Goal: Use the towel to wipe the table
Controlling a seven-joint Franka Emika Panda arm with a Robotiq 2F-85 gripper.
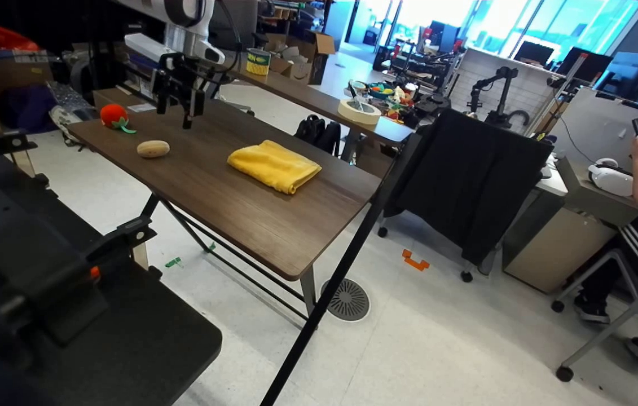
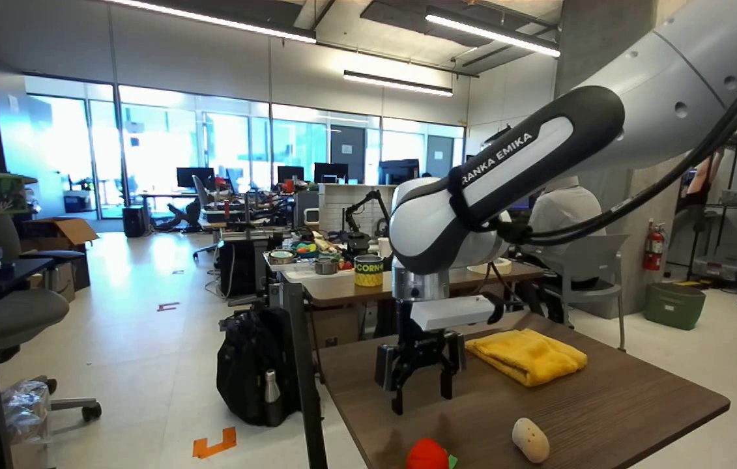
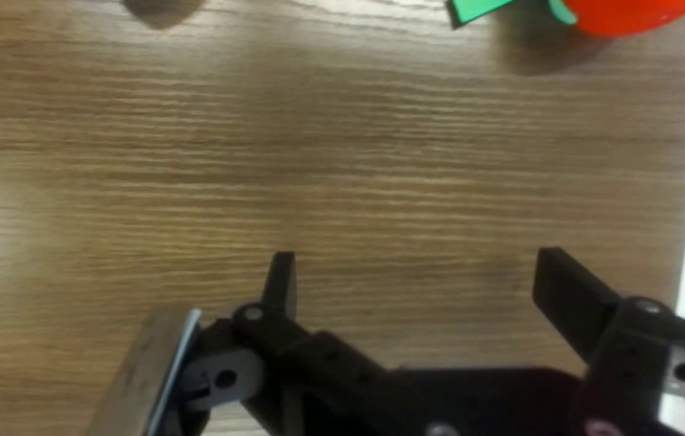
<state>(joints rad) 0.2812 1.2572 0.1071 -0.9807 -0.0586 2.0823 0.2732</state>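
Observation:
The towel, a folded mustard-yellow cloth, lies rumpled on the table in both exterior views [image 1: 275,166] [image 2: 528,356]. It is out of view in the wrist view. The table has a dark brown wood-grain top [image 1: 223,211] [image 2: 642,391] and also fills most of the wrist view [image 3: 318,151]. My gripper [image 1: 175,114] [image 2: 421,400] hangs above the table, apart from the towel and off to its side. It points down. Its two black fingers are spread wide with only table top showing between them in the wrist view [image 3: 416,253]. It holds nothing.
A red tomato-like object with green leaves [image 1: 113,116] [image 2: 428,454] [image 3: 633,12] and a tan rounded object [image 1: 153,149] [image 2: 530,440] lie on the table. A second table behind carries a corn can [image 1: 258,62] [image 2: 368,270] and a tape roll [image 1: 359,111].

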